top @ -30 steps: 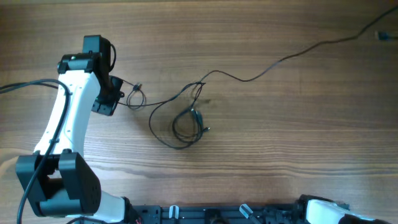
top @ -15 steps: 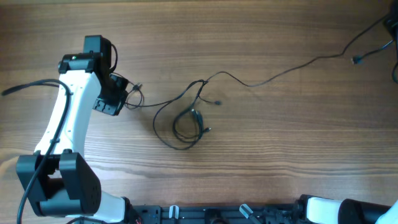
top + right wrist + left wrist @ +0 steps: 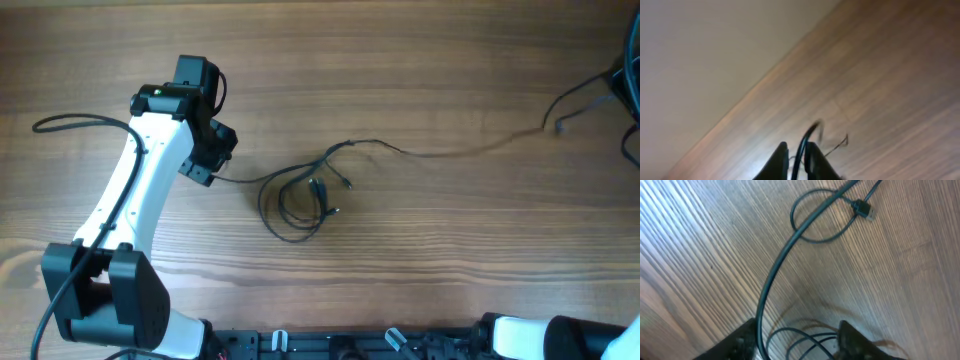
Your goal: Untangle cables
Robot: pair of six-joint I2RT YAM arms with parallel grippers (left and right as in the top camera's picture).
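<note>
A black cable lies in a tangle of loops (image 3: pixel 298 208) at mid-table. A thin strand (image 3: pixel 450 153) runs right from it to a loose plug (image 3: pixel 560 126). My left gripper (image 3: pixel 207 170) sits at the tangle's left end. In the left wrist view it (image 3: pixel 799 330) is open, with a cable (image 3: pixel 771 280) running past its left finger and thin loops lying between the jaws. A USB plug (image 3: pixel 867 211) lies farther out. My right gripper (image 3: pixel 796 150) is lifted off the far right of the table, its fingers nearly together on a dark cable (image 3: pixel 805 137).
Bare wooden tabletop (image 3: pixel 420 60) surrounds the tangle. The left arm's own black lead (image 3: pixel 70 123) trails off to the left. Dark cables (image 3: pixel 600 95) hang at the far right edge. The arm mounts (image 3: pixel 330 345) line the front edge.
The left arm moved right towards the tangle and its jaws opened, letting go of the small loop. The right-hand strand went slacker and its plug end shifted.
</note>
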